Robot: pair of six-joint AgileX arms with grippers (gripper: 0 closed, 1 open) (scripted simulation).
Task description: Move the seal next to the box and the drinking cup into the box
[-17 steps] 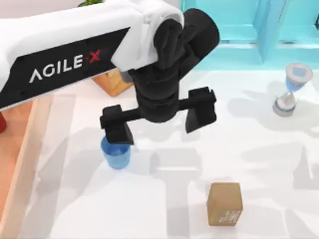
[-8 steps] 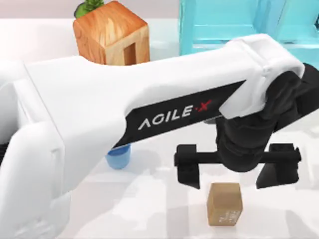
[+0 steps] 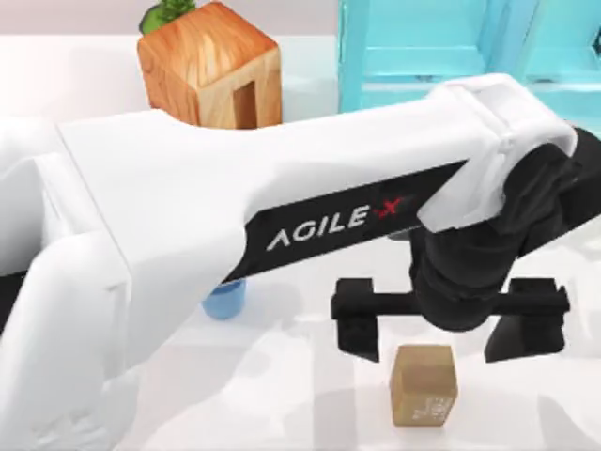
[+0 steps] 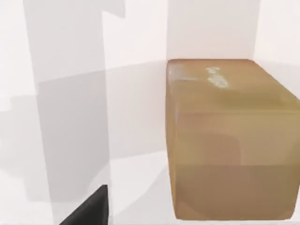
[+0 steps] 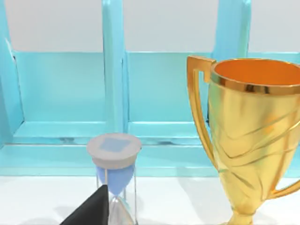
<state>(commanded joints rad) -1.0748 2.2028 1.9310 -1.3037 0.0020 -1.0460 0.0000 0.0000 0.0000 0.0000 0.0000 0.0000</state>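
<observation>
One seal [image 3: 423, 384], one drinking cup [image 3: 223, 300]; left gripper [image 3: 451, 331] spread wide above seal.

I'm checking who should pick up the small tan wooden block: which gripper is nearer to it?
Left. The left gripper hovers open just above the small tan wooden block, fingers straddling its far edge. The right gripper faces an hourglass and gold trophy by the turquoise cabinet.

White "AGILE·X" arm [image 3: 282, 216], black hand [image 3: 449, 324]

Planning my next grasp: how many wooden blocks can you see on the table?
2: the small tan seal just below the open left gripper, and a large slotted wooden cube at the top-left. The arm may hide others.
</observation>
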